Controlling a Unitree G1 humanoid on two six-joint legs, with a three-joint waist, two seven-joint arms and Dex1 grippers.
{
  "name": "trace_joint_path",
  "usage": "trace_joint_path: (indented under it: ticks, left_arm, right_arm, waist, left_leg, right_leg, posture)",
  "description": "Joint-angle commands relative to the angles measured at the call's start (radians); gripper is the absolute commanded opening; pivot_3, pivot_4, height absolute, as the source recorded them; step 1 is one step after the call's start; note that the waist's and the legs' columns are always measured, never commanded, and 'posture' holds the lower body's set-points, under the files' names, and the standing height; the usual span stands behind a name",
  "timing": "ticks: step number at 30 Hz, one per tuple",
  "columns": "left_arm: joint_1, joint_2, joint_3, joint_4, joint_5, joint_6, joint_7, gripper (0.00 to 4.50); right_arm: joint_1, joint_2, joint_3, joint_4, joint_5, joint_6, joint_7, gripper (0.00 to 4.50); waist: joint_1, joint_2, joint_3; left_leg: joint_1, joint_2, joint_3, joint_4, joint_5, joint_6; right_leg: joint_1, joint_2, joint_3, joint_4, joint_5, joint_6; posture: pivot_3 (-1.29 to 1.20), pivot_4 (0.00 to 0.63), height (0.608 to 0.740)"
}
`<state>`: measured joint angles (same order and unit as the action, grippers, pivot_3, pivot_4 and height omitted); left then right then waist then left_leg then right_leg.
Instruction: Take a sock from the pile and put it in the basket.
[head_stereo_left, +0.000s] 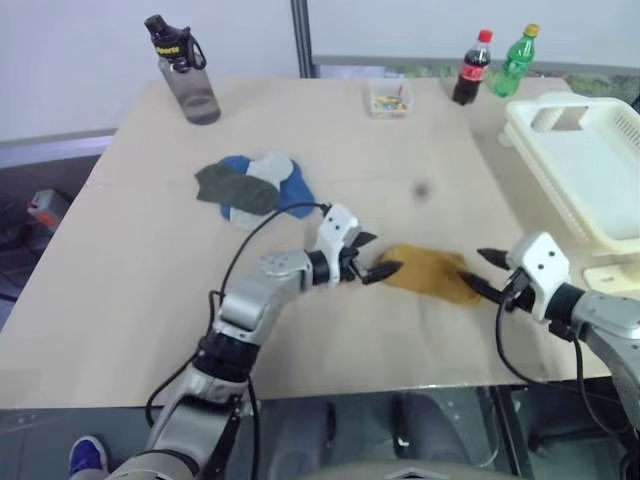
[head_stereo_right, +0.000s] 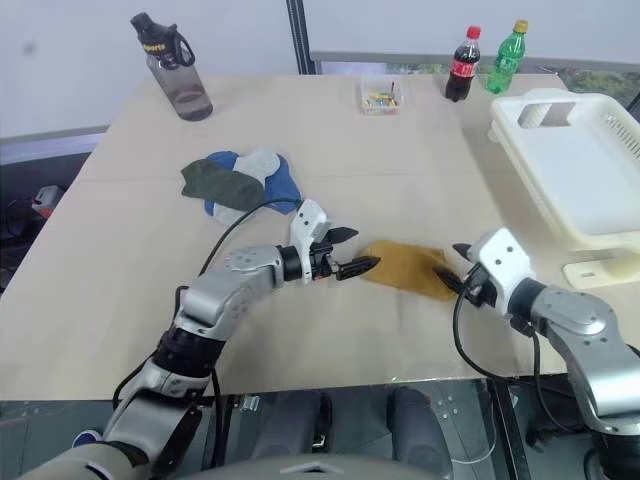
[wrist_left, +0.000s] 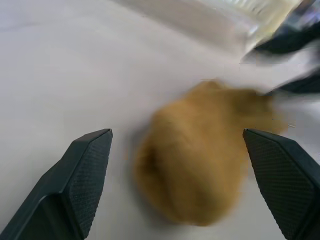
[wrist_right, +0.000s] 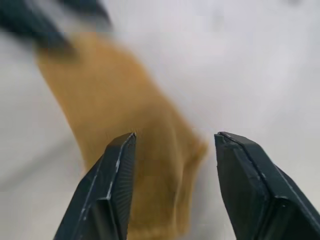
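Observation:
A mustard-yellow sock (head_stereo_left: 430, 272) lies crumpled on the table near its front edge, between my two grippers. My left gripper (head_stereo_left: 378, 255) is open at the sock's left end, its fingers (wrist_left: 85, 175) wide on either side of the sock (wrist_left: 200, 170). My right gripper (head_stereo_left: 474, 267) is open at the sock's right end, and one of its fingers is over the sock (wrist_right: 130, 115). The pile (head_stereo_left: 250, 185) of blue, dark green and pale grey socks sits further back on the left. The cream-white basket (head_stereo_left: 600, 170) stands at the right edge of the table.
A grey water bottle (head_stereo_left: 185, 70) stands at the back left. A small clear box (head_stereo_left: 388, 98), a cola bottle (head_stereo_left: 472, 68) and a green bottle (head_stereo_left: 515, 60) stand along the back. A white piece (head_stereo_left: 610, 275) lies in front of the basket.

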<state>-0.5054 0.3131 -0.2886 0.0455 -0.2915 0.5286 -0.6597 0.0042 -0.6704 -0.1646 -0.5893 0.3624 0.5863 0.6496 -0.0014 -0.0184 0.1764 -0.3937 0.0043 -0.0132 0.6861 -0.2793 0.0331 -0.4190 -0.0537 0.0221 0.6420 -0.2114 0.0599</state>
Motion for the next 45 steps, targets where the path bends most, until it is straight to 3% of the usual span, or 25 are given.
trace_joint_path:
  ticks: [1, 8, 14, 23, 27, 33, 34, 38, 45]
  left_arm:
    - [0.001, -0.022, 0.000, -0.006, 0.028, -0.066, -0.011, 4.50]
    - [0.031, 0.028, 0.061, -0.062, 0.009, -0.061, -0.060, 4.50]
    - [0.080, 0.105, 0.026, -0.104, 0.055, -0.133, -0.136, 4.50]
    - [0.074, 0.025, 0.018, -0.068, 0.072, -0.137, -0.120, 4.50]
    - [0.058, 0.001, 0.041, -0.066, 0.031, -0.094, -0.141, 3.18]
    - [0.048, 0.019, 0.016, -0.041, 0.082, -0.145, -0.150, 0.30]
    - [0.048, 0.022, 0.011, -0.039, 0.093, -0.159, -0.149, 0.05]
    - [0.042, 0.035, -0.003, -0.038, 0.156, -0.241, -0.135, 0.05]
    - [0.016, 0.129, -0.072, -0.026, 0.402, -0.487, -0.068, 0.05]
  right_arm:
    - [-0.039, 0.021, 0.002, -0.026, 0.015, 0.027, -0.041, 2.56]
    - [-0.112, 0.073, 0.242, 0.265, -0.218, -0.098, -0.111, 2.56]
    - [-0.112, 0.091, 0.253, 0.310, -0.234, -0.150, -0.093, 2.56]
    - [-0.109, 0.092, 0.250, 0.302, -0.245, -0.156, -0.078, 2.56]
    - [-0.109, 0.095, 0.251, 0.298, -0.247, -0.154, -0.077, 2.60]
    - [-0.109, 0.096, 0.249, 0.302, -0.248, -0.155, -0.075, 2.60]
    - [-0.109, 0.095, 0.249, 0.302, -0.249, -0.156, -0.075, 2.60]
    - [-0.108, 0.097, 0.251, 0.301, -0.249, -0.157, -0.074, 2.60]
    - [-0.112, 0.096, 0.260, 0.305, -0.254, -0.168, -0.061, 2.60]
  waist:
    - [-0.001, 0.000, 0.000]
    - [-0.008, 0.000, 0.000]
    - [-0.009, 0.000, -0.001]
    - [-0.008, 0.000, -0.001]
    - [-0.008, 0.000, -0.001]
    - [-0.008, 0.000, -0.001]
    - [-0.008, 0.000, -0.001]
    - [-0.008, 0.000, -0.001]
    - [-0.009, 0.000, -0.001]
  left_leg:
    - [0.000, 0.000, 0.000, 0.000, 0.000, 0.000]
    - [0.000, 0.000, 0.003, 0.000, 0.000, 0.000]
    - [0.002, 0.000, 0.002, 0.000, 0.000, 0.000]
    - [0.002, 0.001, 0.002, 0.000, 0.000, 0.000]
    - [0.002, 0.001, 0.002, 0.000, 0.000, 0.000]
    - [0.003, 0.001, 0.002, 0.000, 0.000, 0.000]
    - [0.003, 0.001, 0.002, 0.000, 0.000, 0.000]
    - [0.003, 0.001, 0.002, 0.000, 0.000, 0.000]
    - [0.003, 0.001, 0.002, 0.000, 0.000, 0.000]
  right_leg:
    - [0.000, 0.000, 0.000, 0.000, 0.000, 0.000]
    - [0.000, 0.000, 0.000, 0.000, 0.000, 0.000]
    - [0.001, 0.000, 0.001, 0.000, 0.000, 0.000]
    - [0.002, 0.000, 0.000, 0.001, 0.000, 0.000]
    - [0.002, 0.000, 0.001, 0.001, 0.000, 0.000]
    - [0.002, 0.000, 0.001, 0.001, 0.000, 0.000]
    - [0.002, 0.000, 0.001, 0.001, 0.000, 0.000]
    - [0.002, 0.000, 0.001, 0.001, 0.000, 0.000]
    - [0.002, 0.000, 0.001, 0.001, 0.000, 0.000]
  posture:
    - [0.00, 0.150, 0.740]
    - [0.00, 0.150, 0.740]
    - [0.00, 0.150, 0.740]
    - [0.00, 0.150, 0.740]
    - [0.00, 0.150, 0.740]
    - [0.00, 0.150, 0.740]
    - [0.00, 0.150, 0.740]
    - [0.00, 0.150, 0.740]
    - [0.00, 0.150, 0.740]
